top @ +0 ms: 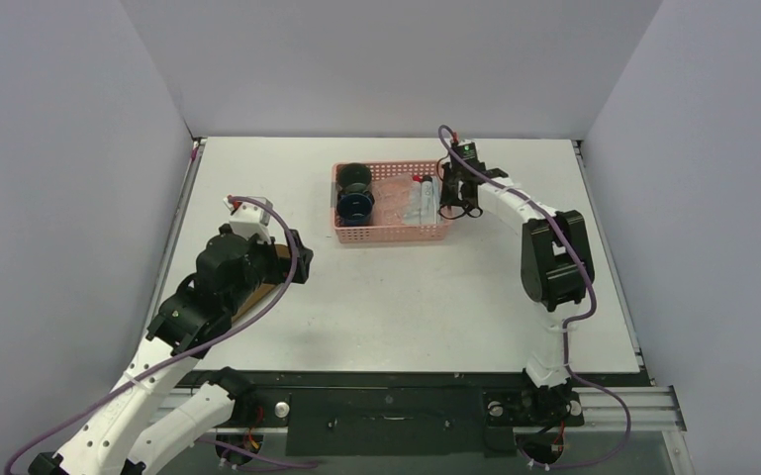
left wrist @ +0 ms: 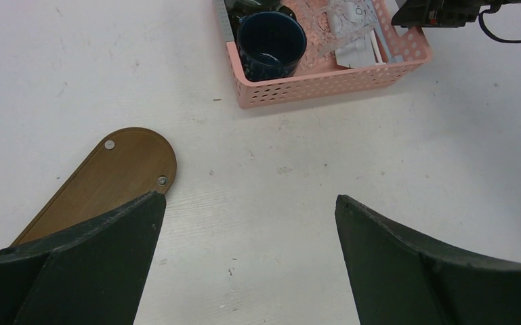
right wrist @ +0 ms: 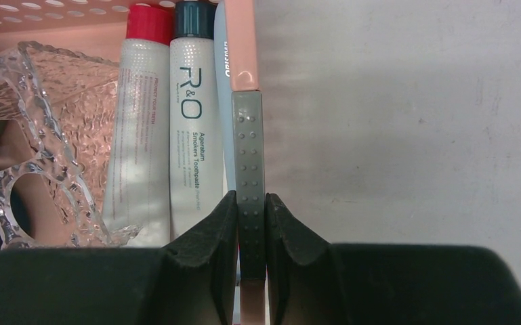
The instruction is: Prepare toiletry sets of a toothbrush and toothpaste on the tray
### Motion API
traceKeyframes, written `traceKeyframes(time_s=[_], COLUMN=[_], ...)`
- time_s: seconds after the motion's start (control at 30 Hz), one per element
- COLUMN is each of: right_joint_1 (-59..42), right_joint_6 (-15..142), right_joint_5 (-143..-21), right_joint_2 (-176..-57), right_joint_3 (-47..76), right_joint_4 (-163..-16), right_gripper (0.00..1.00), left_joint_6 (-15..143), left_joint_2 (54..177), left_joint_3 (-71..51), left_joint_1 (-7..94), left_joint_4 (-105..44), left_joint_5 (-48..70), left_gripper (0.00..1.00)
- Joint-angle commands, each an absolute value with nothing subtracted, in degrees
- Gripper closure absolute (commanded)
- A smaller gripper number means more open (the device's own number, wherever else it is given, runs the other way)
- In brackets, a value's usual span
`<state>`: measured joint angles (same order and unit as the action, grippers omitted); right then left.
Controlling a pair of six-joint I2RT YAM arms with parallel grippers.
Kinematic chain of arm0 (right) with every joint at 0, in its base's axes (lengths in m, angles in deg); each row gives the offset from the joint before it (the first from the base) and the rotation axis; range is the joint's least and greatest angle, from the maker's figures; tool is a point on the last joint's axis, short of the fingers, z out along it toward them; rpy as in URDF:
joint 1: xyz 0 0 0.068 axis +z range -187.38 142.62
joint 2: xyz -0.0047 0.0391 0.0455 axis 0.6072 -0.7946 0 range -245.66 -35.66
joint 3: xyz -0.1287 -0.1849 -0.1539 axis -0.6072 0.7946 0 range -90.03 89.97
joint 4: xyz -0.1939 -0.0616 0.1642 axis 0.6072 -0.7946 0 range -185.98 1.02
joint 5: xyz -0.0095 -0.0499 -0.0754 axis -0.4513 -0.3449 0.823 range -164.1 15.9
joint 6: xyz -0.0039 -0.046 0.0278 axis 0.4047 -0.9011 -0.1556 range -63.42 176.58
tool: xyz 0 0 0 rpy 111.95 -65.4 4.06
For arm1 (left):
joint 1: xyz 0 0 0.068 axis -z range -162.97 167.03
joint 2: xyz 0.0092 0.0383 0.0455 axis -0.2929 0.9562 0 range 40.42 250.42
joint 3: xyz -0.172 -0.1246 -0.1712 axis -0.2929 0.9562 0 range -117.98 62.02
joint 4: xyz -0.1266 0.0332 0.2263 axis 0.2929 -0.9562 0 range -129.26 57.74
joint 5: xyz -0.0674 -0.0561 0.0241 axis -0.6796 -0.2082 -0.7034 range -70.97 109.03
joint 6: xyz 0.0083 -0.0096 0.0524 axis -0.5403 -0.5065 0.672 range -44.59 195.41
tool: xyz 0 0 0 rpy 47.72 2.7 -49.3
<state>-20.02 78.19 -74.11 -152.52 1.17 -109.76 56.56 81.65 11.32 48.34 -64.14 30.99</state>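
At the 3 o'clock end of the pink basket (top: pixel 393 236), the right gripper (right wrist: pixel 251 201) has its jaws clamped on the grey, dotted grip of the basket's rim. The rim's long axis runs from 6 to 12 o'clock in the wrist view, straight out from the jaws. Just beside it at 9 o'clock lie a dark-capped toothpaste tube (right wrist: pixel 193 128) and a red-capped toothpaste tube (right wrist: pixel 139 135), parallel to the rim and caps toward 12.

The tray (left wrist: pixel 118 172) lies flat on the table (top: pixel 406 307), well apart from the basket. From above it sits at about 8 o'clock from the right gripper and is largely hidden under the left arm. Its long axis slants from 7 to 1 o'clock in the left wrist view.

The left gripper (left wrist: pixel 247 200) is the nearer of the two to the tray. It hovers over bare table with its jaws wide apart and nothing between them, the tray's rounded end at its 10 o'clock. A toothbrush probably has to cross the table toward 8 o'clock.
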Motion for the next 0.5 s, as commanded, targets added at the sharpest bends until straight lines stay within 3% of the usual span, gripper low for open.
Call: traceKeyframes(time_s=[0.0,0.17,0.47], right_joint_1=[-21.63,-21.68,-21.72], right_joint_6=[77.98,77.77,76.7], right_joint_5=[-71.67,-71.88,-71.25], right_joint_2=[-151.33,-151.4,-149.88], right_joint_3=[-2.19,-2.26,-1.89], right_joint_4=[-110.2,-110.66,-111.74], right_gripper=[1.0,0.89,0.58], left_joint_6=[56.86,56.86,56.71], left_joint_2=[81.68,81.9,82.43], left_joint_3=[11.11,11.14,11.11], left_joint_1=[47.94,47.96,47.94], left_joint_4=[-62.83,-62.85,-63.02], left_joint_5=[31.4,31.42,31.53], left_gripper=[0.04,0.04,0.04])
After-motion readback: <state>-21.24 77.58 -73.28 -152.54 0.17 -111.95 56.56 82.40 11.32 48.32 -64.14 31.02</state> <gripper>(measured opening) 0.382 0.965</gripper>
